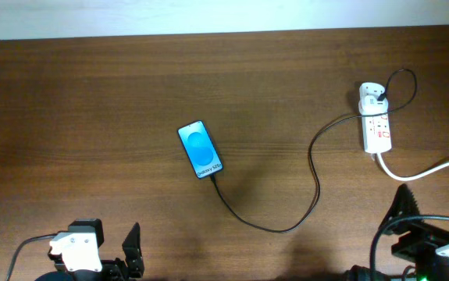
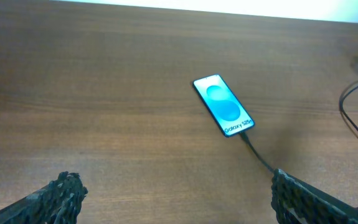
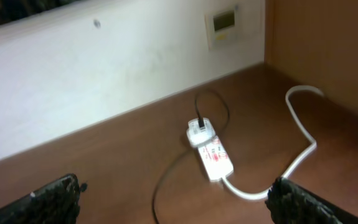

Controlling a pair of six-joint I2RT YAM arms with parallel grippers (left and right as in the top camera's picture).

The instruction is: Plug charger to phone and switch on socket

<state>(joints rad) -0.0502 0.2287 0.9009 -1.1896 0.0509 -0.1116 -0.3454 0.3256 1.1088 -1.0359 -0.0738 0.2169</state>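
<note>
Phone [image 1: 201,150] is seen lying flat, screen up, near the middle of the bench [image 1: 76,109], with the charger [image 1: 286,226] meeting its near end. The black cable is traced to a white adapter [image 1: 371,95] seated in the socket [image 1: 378,133] at far right. Both the left tool [image 2: 175,198] and the right tool [image 3: 175,198] are spread wide and empty.

Light: even, moderate, soft, from above.
Shadows: faint dark patch on the table [image 1: 208,94] beside the phone [image 1: 201,149], well ahead of the left gripper [image 2: 172,180]; the overhead view dims leftward.
Glare: phone screen glows; white band blown out beyond it.
Focus: left wrist view sharp; fingers [image 2: 60,199] dark, soft.
Blur: right wrist view smeared; socket [image 3: 211,153] ahead of the right gripper [image 3: 174,185], markings unreadable.
</note>
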